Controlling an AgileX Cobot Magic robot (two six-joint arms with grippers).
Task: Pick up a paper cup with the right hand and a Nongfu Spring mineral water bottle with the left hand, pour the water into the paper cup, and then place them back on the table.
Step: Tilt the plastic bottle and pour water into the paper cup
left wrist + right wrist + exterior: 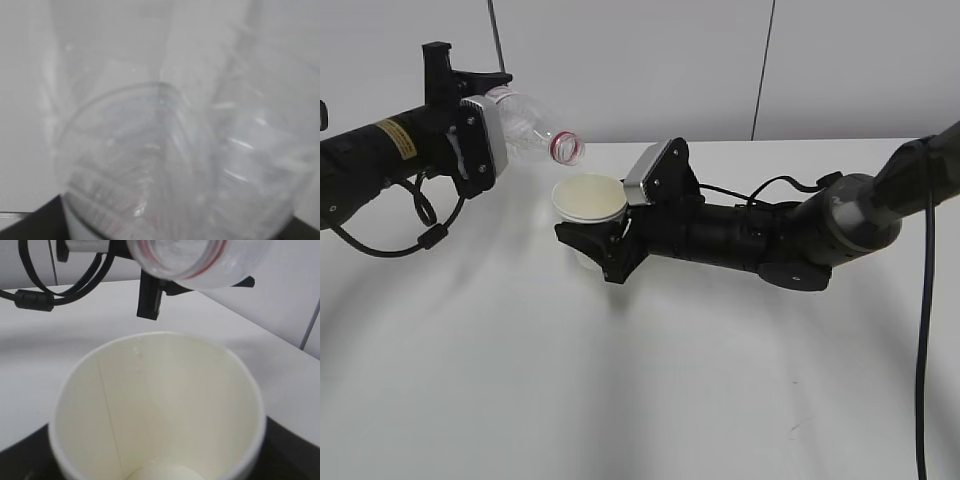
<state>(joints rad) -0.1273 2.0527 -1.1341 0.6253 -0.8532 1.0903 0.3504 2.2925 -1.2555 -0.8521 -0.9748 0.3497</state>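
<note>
My left gripper (485,135) is shut on the clear water bottle (535,130) and holds it tipped nearly flat, its red-ringed open mouth (567,148) pointing right and slightly down, just above and left of the paper cup (588,198). My right gripper (603,245) is shut on the cream-white cup and holds it upright off the table. In the right wrist view the cup's open inside (160,410) fills the frame, with the bottle mouth (180,257) above it. The left wrist view shows blurred clear bottle plastic (170,165); its dark finger tips show in the bottom corners.
The white table (640,390) spreads all around both arms, with a small dark scuff mark (800,425) near the front right. A black cable (925,330) hangs at the right edge. A grey wall stands behind.
</note>
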